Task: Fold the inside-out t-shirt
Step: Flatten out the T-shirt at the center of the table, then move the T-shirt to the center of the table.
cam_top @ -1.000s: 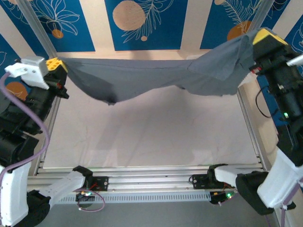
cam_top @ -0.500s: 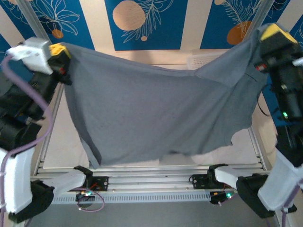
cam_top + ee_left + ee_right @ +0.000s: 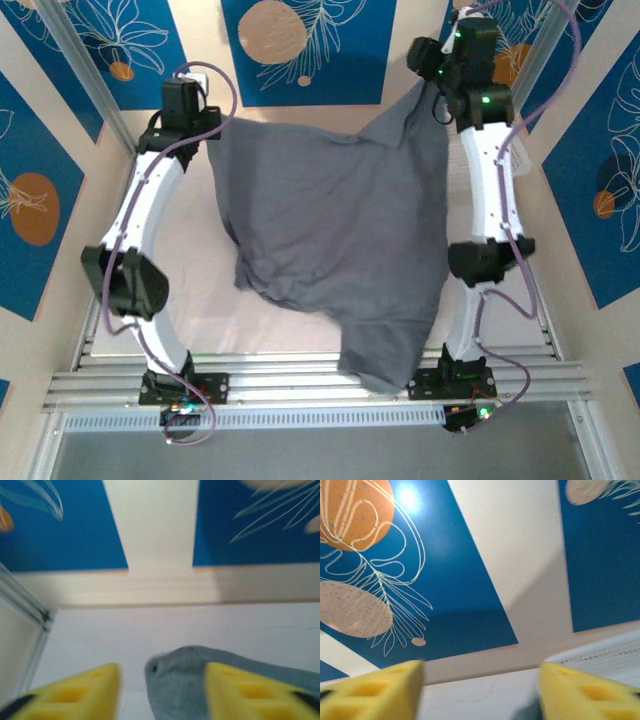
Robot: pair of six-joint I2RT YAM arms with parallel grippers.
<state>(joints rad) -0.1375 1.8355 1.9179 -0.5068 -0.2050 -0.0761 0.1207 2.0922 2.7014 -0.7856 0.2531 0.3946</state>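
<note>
One: Both arms reach to the far end of the white desk (image 3: 205, 300) in the overhead view. Why?

Two: To lay the plain dark grey short-sleeved t-shirt (image 3: 340, 230) out flat for folding, I'd judge. It lies across the middle of the desk, and its near end droops over the front rail. The left end effector (image 3: 195, 112) sits at the far left corner. The right end effector (image 3: 437, 75) is at the far right corner, where the cloth peaks upward.

One: And the left wrist camera?

Two: The yellow fingers (image 3: 75, 695) stand apart, released. A rounded corner of the shirt hangs well above the desk between them and runs behind the right-hand finger.

One: The right wrist?

Two: There the fingers (image 3: 590, 690) are also spread, clenching nothing. A sliver of grey shows low beside one finger, too small to tell whether it touches. A white plastic mesh basket (image 3: 600, 650) sits just beyond.
</note>
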